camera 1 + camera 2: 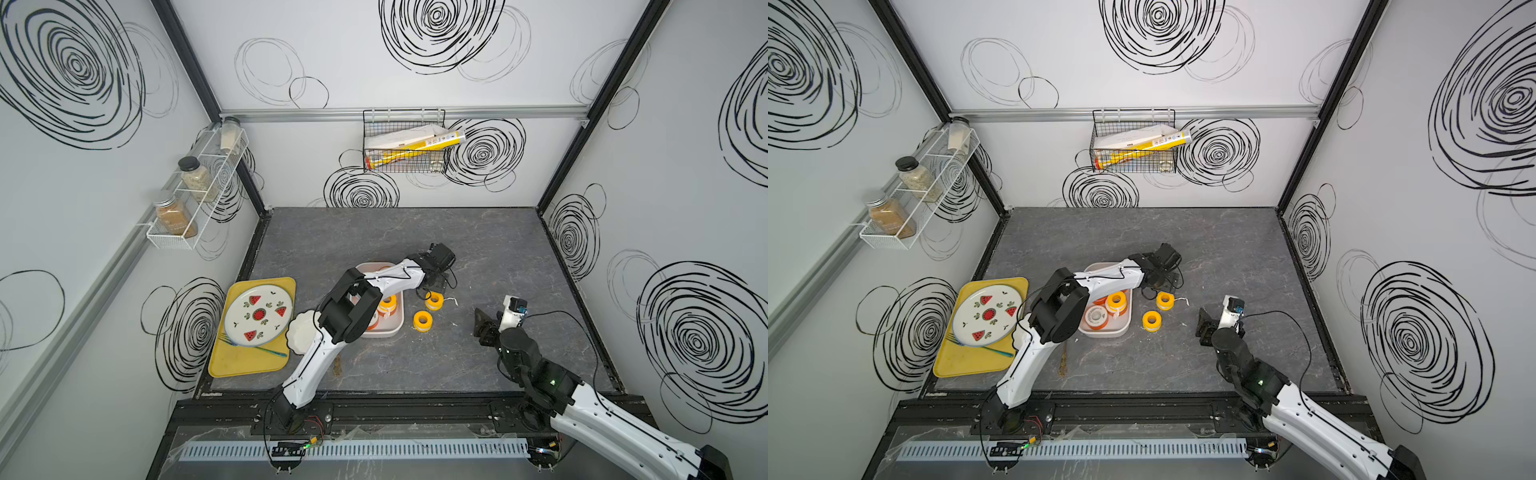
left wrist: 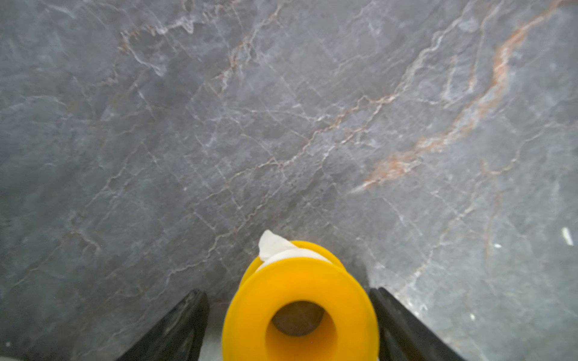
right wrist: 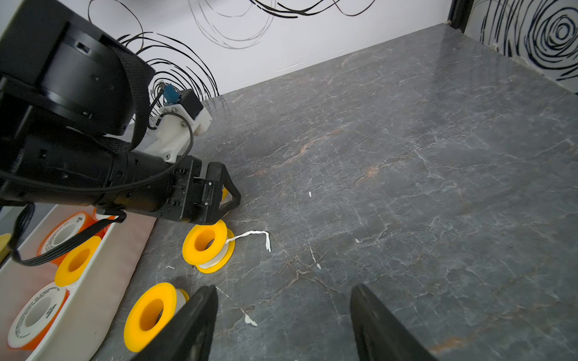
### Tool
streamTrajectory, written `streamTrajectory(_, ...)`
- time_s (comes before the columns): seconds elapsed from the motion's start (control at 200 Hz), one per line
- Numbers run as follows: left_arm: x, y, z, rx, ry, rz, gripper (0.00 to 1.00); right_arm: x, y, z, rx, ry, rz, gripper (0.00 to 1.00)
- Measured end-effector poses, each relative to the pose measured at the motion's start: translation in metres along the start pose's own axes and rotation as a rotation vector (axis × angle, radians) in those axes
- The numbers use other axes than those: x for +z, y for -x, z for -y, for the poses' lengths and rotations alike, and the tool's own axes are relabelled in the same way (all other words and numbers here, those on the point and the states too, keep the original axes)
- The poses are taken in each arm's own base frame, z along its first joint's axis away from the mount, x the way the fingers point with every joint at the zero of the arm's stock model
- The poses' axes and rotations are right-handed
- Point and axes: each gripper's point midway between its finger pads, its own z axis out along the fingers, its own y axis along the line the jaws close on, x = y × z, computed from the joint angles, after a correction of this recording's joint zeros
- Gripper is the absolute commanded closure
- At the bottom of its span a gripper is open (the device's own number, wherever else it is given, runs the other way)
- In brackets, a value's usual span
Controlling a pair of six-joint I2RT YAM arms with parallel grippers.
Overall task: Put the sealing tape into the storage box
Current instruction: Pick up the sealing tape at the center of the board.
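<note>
Grey veined table (image 1: pixel 498 249) under scribble-patterned walls. In both top views: white storage box (image 1: pixel 392 331) toward the left, several rolls of sealing tape (image 1: pixel 389 302) already inside; on bare table just beside its right wall, two yellow ones, the far roll (image 1: pixel 435 300) trailing a white tail, the near roll (image 1: pixel 422 321) closer to the arm bases. Left gripper (image 1: pixel 434 284) stretched across the box, low and just beyond the far roll; right gripper (image 1: pixel 484 328) well apart to the right, aimed toward the rolls. From the left wrist: a third roll (image 2: pixel 300 312), yellow, between the fingers (image 2: pixel 181 325), hole facing the camera, so axis along the fingers and rims toward their inner faces; fingers apart, a sliver of gap on one side, the opposite finger at or touching the rim, no clear clamp; resting or lifted, cannot tell. From the right wrist: own fingers (image 3: pixel 194 325) spread wide around nothing, near roll just beside one of them; yellow glimpsed through the left gripper's finger frame. Judged: left arm nearer, box lying back along that arm; next, squeeze across the rims, lift, carry back over the low wall.
</note>
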Motion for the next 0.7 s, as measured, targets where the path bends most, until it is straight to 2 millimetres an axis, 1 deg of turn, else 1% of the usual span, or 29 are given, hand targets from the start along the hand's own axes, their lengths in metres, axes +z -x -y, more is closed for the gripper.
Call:
streamTrajectory(0.18,0.001,0.002,0.001,0.001,-0.001,0.002,0.33,0.001,-0.001,0.0,-0.004,-0.002,-0.005,0.28)
streamTrajectory(0.225,0.001,0.001,0.001,0.001,-0.001,0.001,0.36,0.001,-0.002,0.0,-0.005,-0.003,-0.007,0.28)
streamTrajectory(0.461,-0.003,0.006,0.001,0.009,0.006,0.006,0.43,0.001,-0.004,0.0,-0.011,-0.004,-0.014,0.28)
streamTrajectory(0.576,-0.005,0.006,0.0,0.013,0.013,0.005,0.43,0.001,-0.004,0.0,-0.01,-0.004,-0.014,0.28)
streamTrajectory(0.701,-0.015,0.011,-0.001,0.016,0.012,0.012,0.44,0.001,-0.004,0.0,-0.01,-0.004,-0.014,0.28)
